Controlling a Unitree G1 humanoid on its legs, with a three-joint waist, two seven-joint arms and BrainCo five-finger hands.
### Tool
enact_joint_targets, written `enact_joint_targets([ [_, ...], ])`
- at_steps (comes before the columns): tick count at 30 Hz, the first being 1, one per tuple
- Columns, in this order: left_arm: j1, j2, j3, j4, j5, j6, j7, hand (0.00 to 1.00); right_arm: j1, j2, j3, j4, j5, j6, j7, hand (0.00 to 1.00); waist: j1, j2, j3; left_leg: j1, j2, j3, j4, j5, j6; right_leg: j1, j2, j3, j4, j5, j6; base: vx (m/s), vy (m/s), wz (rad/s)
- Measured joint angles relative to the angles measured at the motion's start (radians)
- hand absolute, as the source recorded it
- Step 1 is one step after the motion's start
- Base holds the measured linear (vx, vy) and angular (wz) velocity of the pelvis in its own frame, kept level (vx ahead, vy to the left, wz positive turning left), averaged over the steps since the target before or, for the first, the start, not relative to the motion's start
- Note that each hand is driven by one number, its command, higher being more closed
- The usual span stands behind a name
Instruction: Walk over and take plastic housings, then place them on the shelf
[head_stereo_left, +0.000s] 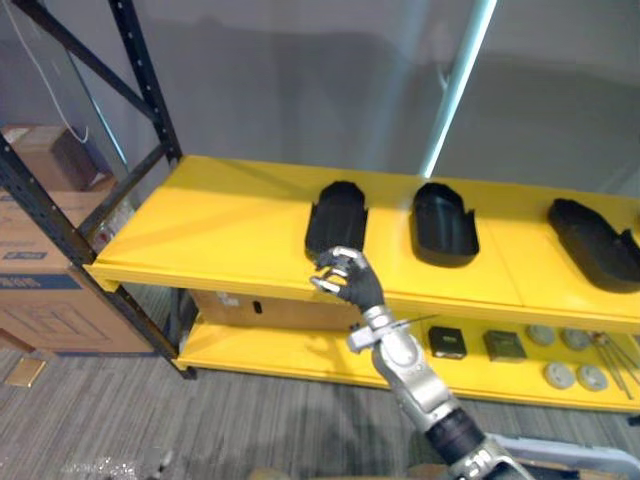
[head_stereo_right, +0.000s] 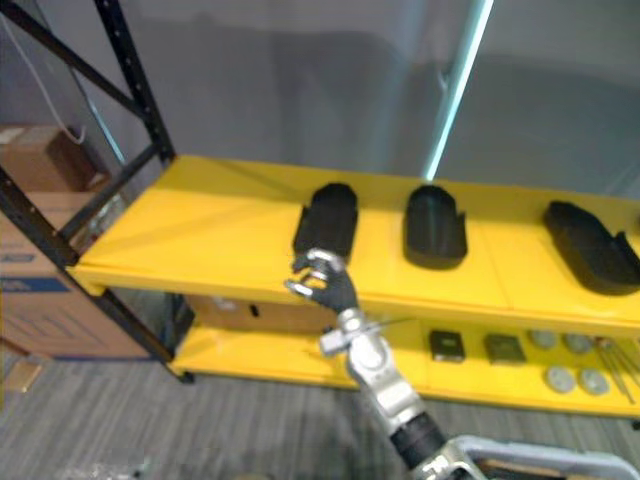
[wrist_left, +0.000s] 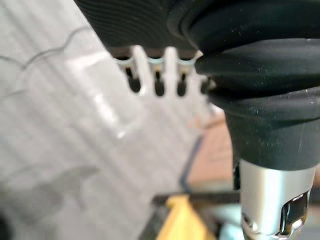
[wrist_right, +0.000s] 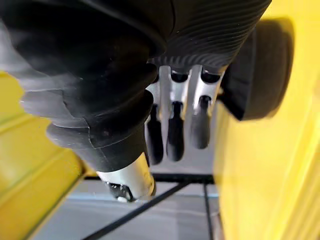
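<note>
Grey carpet floor (head_stereo_left: 150, 420), foreground; the left hand (wrist_left: 165, 70) hangs above it, grip not readable.

Right hand (head_stereo_left: 348, 278): raised before the front lip of the yellow shelf (head_stereo_left: 220, 230), fingers half open, holding nothing, just short of the left housing (head_stereo_left: 335, 218).

Upper level, one row, spaced apart, all black plastic, lying flat: left housing, middle housing (head_stereo_left: 445, 225), right housing (head_stereo_left: 595, 240).

Lower level (head_stereo_left: 300, 355): small dark boxes (head_stereo_left: 447, 342), round discs (head_stereo_left: 560, 375).

Cardboard boxes (head_stereo_left: 45, 290) stand beside the frame on the robot's left. Grey wall (head_stereo_left: 300, 90) behind.

Handling note, as judged: with three housings placed and the hand empty, the step is probably clearing away to fetch another. The hand is best drawn straight back off the lip, fingers tucked, so nothing catches the left housing. The bare yellow stretch further left suits the next piece, set flat and in line.
</note>
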Motion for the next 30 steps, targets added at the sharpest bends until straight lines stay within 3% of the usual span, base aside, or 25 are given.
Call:
enact_joint_targets([
  [5, -0.008, -0.008, -0.059, 0.046, -0.002, -0.042, -0.039, 0.0, -0.038, 0.016, -0.004, 0.049, -0.02, 0.014, -0.079, 1.0, 0.002, 0.007, 0.035, -0.007, -0.001, 0.0, 0.005, 0.0, 0.0, -0.005, -0.002, 0.0, 0.003, 0.0, 0.0, 0.0, 0.0, 0.0],
  [9, -0.008, -0.02, -0.065, 0.086, -0.031, -0.045, -0.052, 0.0, -0.085, 0.041, -0.02, 0.088, -0.034, 0.014, -0.125, 1.0, 0.007, 0.006, 0.081, -0.008, 0.003, -0.001, 0.018, -0.007, 0.001, 0.0, 0.002, 0.0, 0.005, -0.001, -0.002, 0.0, 0.0, 0.0],
  [17, -0.008, -0.025, -0.105, 0.125, -0.028, -0.045, -0.106, 0.0, -0.155, 0.073, -0.151, 0.246, -0.038, 0.014, -0.149, 1.0, 0.036, -0.017, 0.101, -0.014, -0.024, -0.027, 0.014, -0.002, 0.007, 0.003, -0.027, -0.031, 0.018, -0.008, 0.012, 0.0, 0.028, 0.09],
  [23, -0.008, -0.023, -0.105, 0.125, -0.022, -0.05, -0.123, 0.0, -0.235, 0.079, -0.157, 0.338, -0.032, 0.014, -0.151, 1.0, 0.059, -0.02, 0.129, -0.031, -0.045, -0.058, 0.023, 0.004, 0.014, 0.006, -0.044, -0.061, 0.021, -0.005, 0.017, 0.01, 0.043, 0.17],
  [30, -0.008, -0.026, -0.105, 0.129, -0.029, -0.048, -0.132, 0.0, -0.375, 0.1, -0.158, 0.44, -0.032, 0.017, -0.172, 1.0, 0.08, 0.0, 0.156, -0.042, -0.051, -0.083, 0.048, 0.003, 0.014, 0.031, -0.045, -0.09, 0.021, -0.006, 0.016, -0.01, 0.016, 0.14],
])
